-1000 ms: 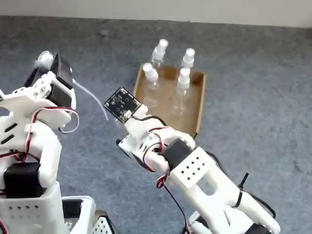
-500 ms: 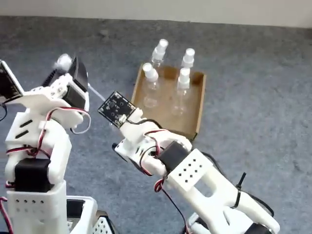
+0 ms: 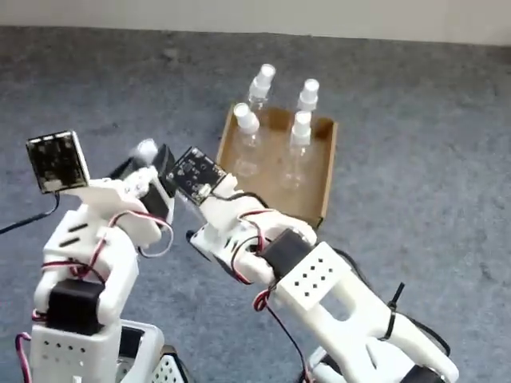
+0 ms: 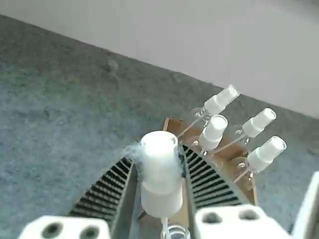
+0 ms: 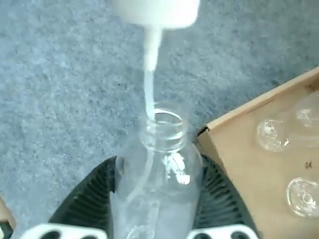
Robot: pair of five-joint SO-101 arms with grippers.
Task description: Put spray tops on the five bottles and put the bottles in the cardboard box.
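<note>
Beyond both pincers, just past the right one's far side: cardboard box (image 3: 329, 167), shallow, open-topped; stiff walls, light.

Inside that box, ahead of the left pincer: four capped bottles (image 4: 214, 132), clear, upright, close together, spray tops fitted.

Between the jaws of the right pincer (image 5: 160, 164): fifth bottle (image 5: 157, 194), clear, empty, mouth open, upright, clamped by the ribbed pads across its body below the shoulder. Judged light, thin-walled and smooth, so likely to slip or dent under hard squeeze. Best hold is where it is now, on the broad body, leaving the neck free.

Between the jaws of the left pincer (image 4: 158, 157), directly above the right one: white spray top (image 4: 160, 172), gripped at its sides. Judged rigid and very light; collar is the firm place to hold.

Below the left pincer: dip tube (image 5: 149, 74), thin, pliant, its lower end inside the bottle mouth. Likely to bend; not a gripping point.
</note>
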